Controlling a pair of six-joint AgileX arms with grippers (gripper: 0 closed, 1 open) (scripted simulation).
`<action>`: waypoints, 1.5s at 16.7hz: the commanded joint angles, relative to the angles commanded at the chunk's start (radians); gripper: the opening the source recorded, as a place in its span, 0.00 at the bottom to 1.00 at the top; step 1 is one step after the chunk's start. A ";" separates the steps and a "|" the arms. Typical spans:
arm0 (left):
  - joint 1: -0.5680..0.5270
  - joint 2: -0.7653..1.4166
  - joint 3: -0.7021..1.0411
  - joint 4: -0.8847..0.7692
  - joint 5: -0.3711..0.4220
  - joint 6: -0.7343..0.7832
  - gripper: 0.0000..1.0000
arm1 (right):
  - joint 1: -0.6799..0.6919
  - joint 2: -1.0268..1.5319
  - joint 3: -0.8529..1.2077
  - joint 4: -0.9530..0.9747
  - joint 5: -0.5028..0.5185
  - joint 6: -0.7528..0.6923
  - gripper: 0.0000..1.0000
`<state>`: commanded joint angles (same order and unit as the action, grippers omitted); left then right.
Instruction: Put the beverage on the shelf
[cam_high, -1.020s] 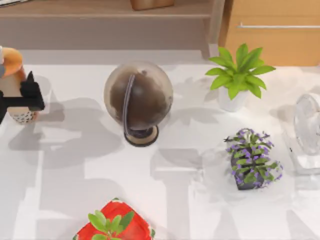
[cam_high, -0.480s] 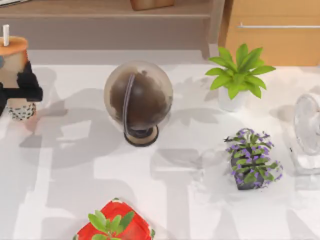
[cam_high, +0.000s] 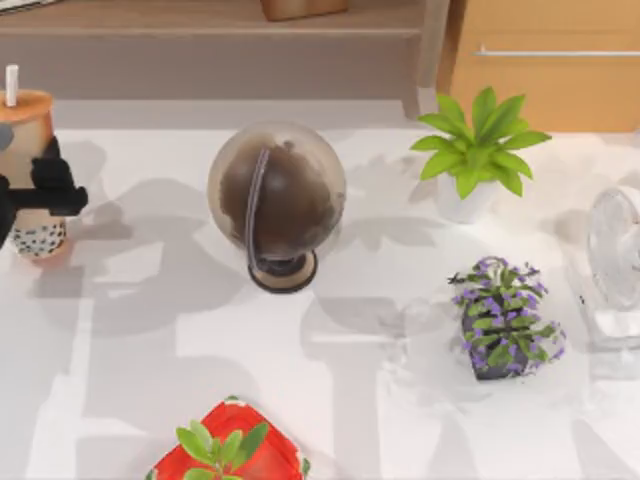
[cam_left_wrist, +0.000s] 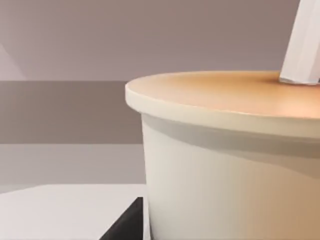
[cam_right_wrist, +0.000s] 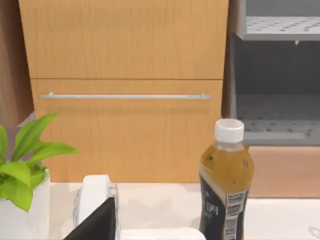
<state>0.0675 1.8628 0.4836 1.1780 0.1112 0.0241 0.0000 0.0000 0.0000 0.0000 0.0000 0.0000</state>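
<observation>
1. The left claw (cam_high: 35, 190) is clamped on the beverage (cam_high: 28, 170) at the far left edge of the desk (cam_high: 330, 370). Its dark fingers press the cup's middle, above the speckled pearls and below the orange lid.
2. That mid-height grip looks chosen to keep the tapered cup upright. The straw (cam_high: 11, 85) points straight up, so I judge the drink is level and unlikely to tip.
3. In the left wrist view the beverage (cam_left_wrist: 225, 165) sits right against the camera, its flat lid edge level and one dark finger (cam_left_wrist: 125, 225) showing beside the wall.
4. The cup's base seems to sit at or just above the desk; I cannot tell whether it touches.
5. The shelf (cam_high: 220, 20) runs along the back, behind the cup and well apart from it, with its pale side panel (cam_high: 432, 45) at the right end.
6. A brown object (cam_high: 303, 8) stands on the shelf near the middle; the board's left part looks free for the cup.
7. The globe (cam_high: 277, 200) stands to the right of the beverage, near but not touching, and off the straight path back to the shelf.
8. Farther right are a green plant (cam_high: 478, 150), a purple plant (cam_high: 502, 320) and a fan (cam_high: 612, 260), none in the way.
9. A red pot (cam_high: 230, 450) sits at the near edge.
10. The right claw (cam_right_wrist: 97, 222) is parked by the drawer (cam_right_wrist: 125, 95) and a bottle (cam_right_wrist: 225, 185); I cannot tell its finger state.
</observation>
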 joint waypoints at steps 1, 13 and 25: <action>0.000 0.000 0.000 0.000 0.000 0.000 0.00 | 0.000 0.000 0.000 0.000 0.000 0.000 1.00; -0.003 -0.056 0.011 -0.057 -0.001 0.002 0.00 | 0.000 0.000 0.000 0.000 0.000 0.000 1.00; -0.092 -0.105 0.219 -0.129 0.043 -0.008 0.00 | 0.000 0.000 0.000 0.000 0.000 0.000 1.00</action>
<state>-0.0249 1.7581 0.7024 1.0494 0.1541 0.0156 0.0000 0.0000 0.0000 0.0000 0.0000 0.0000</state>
